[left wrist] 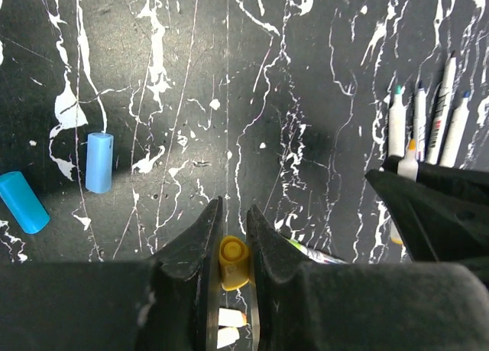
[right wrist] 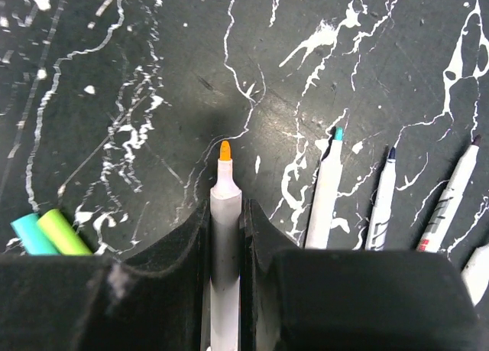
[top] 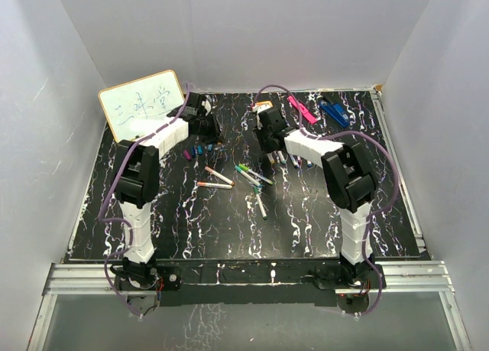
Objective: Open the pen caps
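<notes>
**Left gripper**: the fingers are almost together, clamped on a yellow cap seated between them.

**Right gripper**: the fingers are clamped on the pale barrel of a pen. Its bare orange tip projects past the fingertips.

**Caps:** a light-blue cap and a cyan cap lie loose and apart on the surface, to the left in the left wrist view. A teal cap and a lime cap, still on their pens, lie touching, at the left edge of the right wrist view.

**Uncapped pens** lie just beside the right gripper. More pens are scattered mid-surface.

**Surface:** a black mat with white veining.
- A written-on whiteboard sits at the far left corner.
- A pink bar and a dark-blue clip lie near the far edge.

**Room:** white walls enclose three sides. An aluminium rail runs along the near edge.
</notes>
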You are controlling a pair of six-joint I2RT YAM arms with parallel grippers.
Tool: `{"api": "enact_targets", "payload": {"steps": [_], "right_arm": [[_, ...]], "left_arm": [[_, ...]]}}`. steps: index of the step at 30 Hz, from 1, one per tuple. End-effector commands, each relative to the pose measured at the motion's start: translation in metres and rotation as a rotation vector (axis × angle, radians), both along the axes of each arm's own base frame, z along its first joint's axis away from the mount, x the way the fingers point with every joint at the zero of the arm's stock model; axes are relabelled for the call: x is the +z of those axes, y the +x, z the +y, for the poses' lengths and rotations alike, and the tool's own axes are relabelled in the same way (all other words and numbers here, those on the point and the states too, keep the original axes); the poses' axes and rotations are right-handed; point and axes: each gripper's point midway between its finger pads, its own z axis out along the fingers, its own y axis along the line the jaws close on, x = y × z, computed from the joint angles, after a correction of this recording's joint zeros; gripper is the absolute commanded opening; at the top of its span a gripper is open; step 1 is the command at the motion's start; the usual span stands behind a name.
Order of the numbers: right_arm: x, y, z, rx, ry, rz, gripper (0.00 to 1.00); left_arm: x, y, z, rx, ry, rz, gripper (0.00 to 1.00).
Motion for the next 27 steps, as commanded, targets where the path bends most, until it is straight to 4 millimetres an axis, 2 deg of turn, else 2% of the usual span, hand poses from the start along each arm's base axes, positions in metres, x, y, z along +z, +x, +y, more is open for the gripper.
{"api": "enact_targets", "payload": {"steps": [1,9,20,27], "right_arm": [[0.024,0.037,0.004,-0.002,0.029,-0.118,0.00],[0.004,0.042,-0.002,0.001,0.021,-0.092,0.00],[-0.005,0.039,-0.001,0.014,0.031,-0.070,0.00],[-0.005,0.035,0.004,0.033,0.055,-0.058,0.12]], "left_arm": [[0.032,-0.002,0.000,-0.024,0.041,-0.088,0.00],[0.006,0.005,-0.007,-0.033,0.117,-0.071,0.00],[-0.020,0.018,0.008,-0.026,0.298,-0.069,0.00],[-0.034,0.018,0.015,-0.023,0.352,-0.045,0.00]]}}
